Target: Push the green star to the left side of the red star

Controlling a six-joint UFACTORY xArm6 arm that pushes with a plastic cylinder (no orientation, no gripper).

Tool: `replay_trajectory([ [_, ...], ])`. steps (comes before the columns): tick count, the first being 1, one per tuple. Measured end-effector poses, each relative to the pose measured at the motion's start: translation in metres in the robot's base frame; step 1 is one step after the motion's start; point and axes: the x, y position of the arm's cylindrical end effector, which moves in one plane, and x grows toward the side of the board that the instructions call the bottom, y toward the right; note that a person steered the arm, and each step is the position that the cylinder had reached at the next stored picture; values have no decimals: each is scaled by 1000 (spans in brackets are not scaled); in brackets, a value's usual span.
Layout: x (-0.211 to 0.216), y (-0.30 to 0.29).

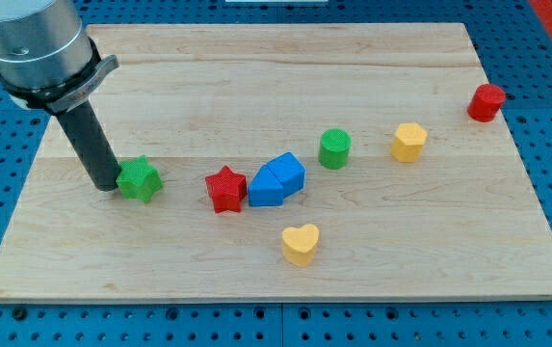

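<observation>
The green star [140,179] lies on the wooden board at the view's left. The red star [225,188] lies to its right, with a clear gap between them. My tip [107,186] is at the green star's left edge, touching or almost touching it. The dark rod rises from there up to the grey arm at the view's top left.
Two blue blocks [276,180] sit against the red star's right side. A yellow heart [301,244] lies below them. A green cylinder [334,148], a yellow block [408,142] and a red cylinder [486,102] stand further right. The board's [256,275] edges drop to a blue pegboard.
</observation>
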Motion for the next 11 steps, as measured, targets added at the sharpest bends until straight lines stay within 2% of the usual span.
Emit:
replay_trajectory([
  [2, -16, -1],
  [5, -36, -51],
  [7, -38, -62],
  [9, -12, -26],
  [11, -20, 46],
])
